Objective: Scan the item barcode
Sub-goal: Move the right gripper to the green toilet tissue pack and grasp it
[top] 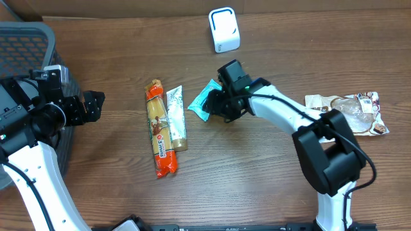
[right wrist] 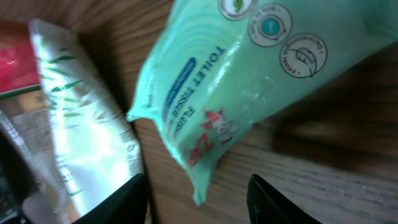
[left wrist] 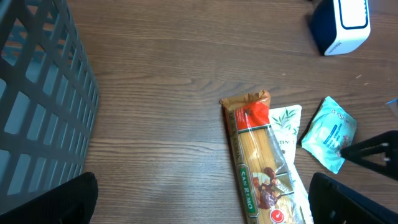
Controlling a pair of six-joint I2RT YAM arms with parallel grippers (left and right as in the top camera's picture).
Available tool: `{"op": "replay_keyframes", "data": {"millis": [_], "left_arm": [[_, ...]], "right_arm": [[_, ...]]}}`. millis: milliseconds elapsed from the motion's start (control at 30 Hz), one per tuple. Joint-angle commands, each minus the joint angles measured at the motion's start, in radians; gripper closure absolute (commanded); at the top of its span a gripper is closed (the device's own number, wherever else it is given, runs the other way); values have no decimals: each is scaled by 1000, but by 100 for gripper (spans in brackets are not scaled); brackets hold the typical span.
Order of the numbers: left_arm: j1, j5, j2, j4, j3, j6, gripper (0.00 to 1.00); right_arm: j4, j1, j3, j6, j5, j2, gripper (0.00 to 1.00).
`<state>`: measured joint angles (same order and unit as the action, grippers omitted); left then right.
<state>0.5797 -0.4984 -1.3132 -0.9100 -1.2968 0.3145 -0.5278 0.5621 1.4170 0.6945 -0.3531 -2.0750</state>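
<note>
You see the right gripper point(top: 217, 104) low over the middle of the table point(top: 257, 186), at the right end of a teal pack of tissue point(top: 201, 101). In the right wrist view its 2 fingers point(right wrist: 127, 202) stand apart, 1 on each side of the lower corner of the pack, and bare wood shows between each finger and the wrapper, so they do not pinch it. The pack lies flat on the wood, and you can read "TOILET TISSUE" on its face, beside 3 round marks. Its left end is just beside a white tube with a leaf print point(top: 176, 115), and that tube lies side by side with a long packet of spaghetti point(top: 160, 131), which has red ends; the 2 items touch along their length. The white scanner point(top: 223, 30) stands near the far edge of the table, apart from the pack of tissue. The left gripper point(top: 93, 106) hangs at the left side, next to a gray basket point(top: 26, 38), and in the left wrist view its fingers point(left wrist: 68, 199) are spread wide with nothing held between them. At the right side of the table, well apart from the other items, lies 1 more flat packet point(top: 350, 112) with a clear window.
</note>
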Motion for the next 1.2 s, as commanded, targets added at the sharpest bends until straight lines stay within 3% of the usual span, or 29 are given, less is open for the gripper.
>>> {"op": "replay_keyframes", "data": {"millis": [0, 333, 467, 633, 667, 867, 1000, 1167], "left_arm": [[2, -15, -2, 1, 1, 15, 1], [2, -15, -2, 1, 1, 15, 1], [2, -15, -2, 1, 1, 15, 0], [3, -15, -2, 1, 1, 15, 0], [2, -15, -2, 2, 1, 15, 0], [2, -15, -2, 1, 1, 15, 1], [2, -15, -2, 1, 1, 15, 0], [2, -15, -2, 1, 1, 15, 1]], "right_arm": [[29, 13, -5, 92, 130, -38, 51], [157, 14, -5, 118, 215, -108, 54], [164, 15, -5, 126, 222, -152, 65], [147, 14, -5, 84, 221, -175, 96], [135, 12, -2, 61, 221, -171, 96], [-90, -17, 61, -125, 226, -84, 96], [-349, -27, 163, -236, 380, 17, 96], [-776, -1, 331, -109, 695, 43, 96]]}}
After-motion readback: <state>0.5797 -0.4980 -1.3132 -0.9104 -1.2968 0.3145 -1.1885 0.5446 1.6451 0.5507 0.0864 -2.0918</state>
